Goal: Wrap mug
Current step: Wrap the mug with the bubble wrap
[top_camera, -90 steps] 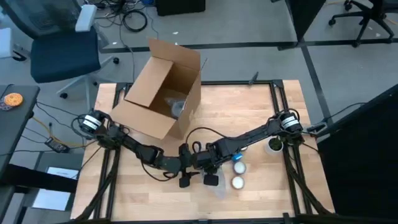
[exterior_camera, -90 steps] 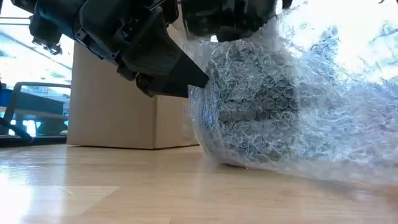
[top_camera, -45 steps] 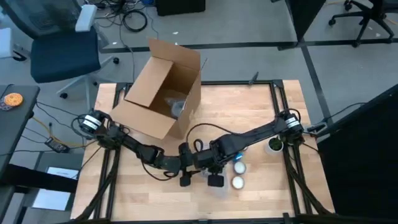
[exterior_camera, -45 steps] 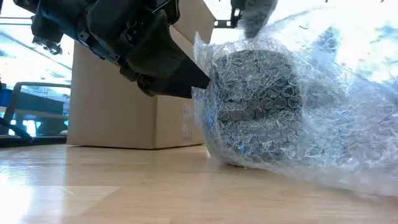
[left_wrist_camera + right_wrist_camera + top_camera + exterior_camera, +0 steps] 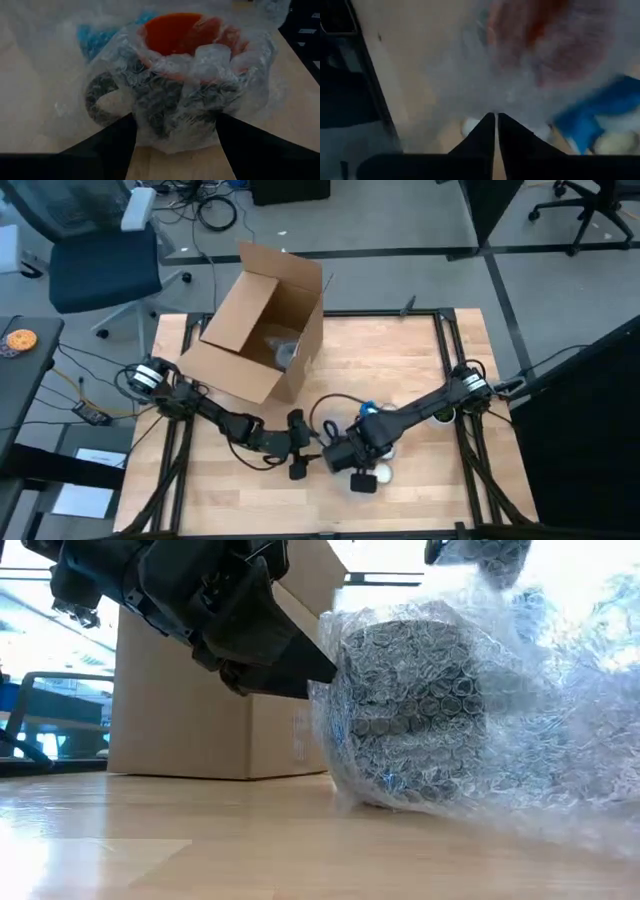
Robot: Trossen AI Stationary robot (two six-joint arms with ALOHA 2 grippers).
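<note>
A dark mug (image 5: 170, 95) with a red-orange inside stands on the table, covered in clear bubble wrap (image 5: 560, 740). In the low view the mug (image 5: 410, 710) shows through the wrap. My left gripper (image 5: 175, 120) is shut on it from the table's left, and shows at the table's middle near the front (image 5: 305, 452). My right gripper (image 5: 496, 120) is shut on the wrap just right of the mug (image 5: 345, 460), above table height, and is partly veiled by wrap in the low view (image 5: 480, 555). My left gripper pinches the wrapped mug's upper body between its two fingers (image 5: 115, 145), one on each side, over the wrap. The fingers come slanting down from the table's left. The mug stands upright on the table. My right gripper pinches the bubble wrap (image 5: 495, 105) between its shut fingertips. Which edge or how many layers, I cannot tell. The sheet runs from the fingers over the mug.
An open cardboard box (image 5: 265, 320) stands upright at the back left, with a wrapped thing inside. Small white things (image 5: 383, 473) and a blue one (image 5: 370, 410) lie by the right arm. A cup (image 5: 440, 415) stands at the right edge.
My right gripper has gone from above the mug toward the table's right and near edge, drawing the bubble wrap with it. The wrap now lies closer over the mug's top. The mug and my left gripper have stayed in place.
</note>
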